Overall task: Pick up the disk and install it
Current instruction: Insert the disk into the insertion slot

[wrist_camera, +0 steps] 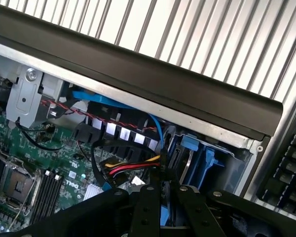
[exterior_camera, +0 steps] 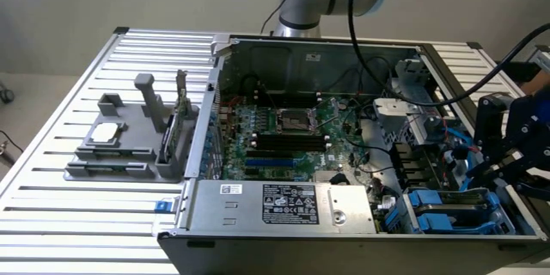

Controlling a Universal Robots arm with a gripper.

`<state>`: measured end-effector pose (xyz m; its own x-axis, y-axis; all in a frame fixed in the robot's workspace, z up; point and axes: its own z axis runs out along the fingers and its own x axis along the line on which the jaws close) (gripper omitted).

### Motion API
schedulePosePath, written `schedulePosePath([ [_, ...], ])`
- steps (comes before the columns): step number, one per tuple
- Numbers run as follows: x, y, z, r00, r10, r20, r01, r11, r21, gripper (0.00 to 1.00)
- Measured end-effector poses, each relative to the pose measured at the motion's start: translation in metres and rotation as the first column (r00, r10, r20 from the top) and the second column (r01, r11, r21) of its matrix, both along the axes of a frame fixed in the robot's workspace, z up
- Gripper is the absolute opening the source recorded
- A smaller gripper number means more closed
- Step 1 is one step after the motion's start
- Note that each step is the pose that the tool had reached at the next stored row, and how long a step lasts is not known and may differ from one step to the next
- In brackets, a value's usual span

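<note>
The gripper [wrist_camera: 164,212] hangs over the open case, close to yellow, red and black wires [wrist_camera: 130,165] that run beside the green motherboard [wrist_camera: 64,158]. Blue carriers [wrist_camera: 195,157] sit in a bay just inside the dark case wall [wrist_camera: 138,74]. The ribbed table [wrist_camera: 197,34] lies beyond that wall.

Lit softly and evenly from overhead. Pale glare across ribbed silver metal tabletop [exterior_camera: 77,230]; dim shadow inside open grey steel computer case [exterior_camera: 292,62], deepest toward exterior view's right.
</note>
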<state>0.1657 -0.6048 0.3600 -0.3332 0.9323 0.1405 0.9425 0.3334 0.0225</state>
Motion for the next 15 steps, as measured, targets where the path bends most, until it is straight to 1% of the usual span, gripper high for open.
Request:
schedulePosePath([
  [1,-0.0004,0.0007,0.0001,1.0000,0.000,-0.0004,0.000,1.0000,-0.0052,0.17],
  [3,-0.0010,0.0014,0.0003,1.0000,0.000,-0.0012,0.000,0.9999,-0.0135,0.17],
  [4,-0.0013,0.0015,0.0003,1.0000,0.000,-0.0020,0.000,0.9999,-0.0169,0.17],
  [6,-0.0018,0.0015,0.0001,1.0000,-0.001,-0.0059,0.001,0.9998,-0.0215,0.17],
  [7,-0.0020,0.0015,0.0002,1.0000,-0.002,-0.0089,0.002,0.9997,-0.0229,0.17],
  [11,-0.0024,0.0016,0.0004,0.9996,-0.011,-0.0260,0.010,0.9996,-0.0246,0.17],
  [12,-0.0024,0.0016,0.0004,0.9995,-0.015,-0.0286,0.014,0.9996,-0.0247,0.17],
  [13,-0.0024,0.0016,0.0004,0.9993,-0.020,-0.0298,0.020,0.9995,-0.0249,0.17],
  [15,-0.0024,0.0015,0.0003,0.9990,-0.034,-0.0306,0.033,0.9991,-0.0259,0.17],
])
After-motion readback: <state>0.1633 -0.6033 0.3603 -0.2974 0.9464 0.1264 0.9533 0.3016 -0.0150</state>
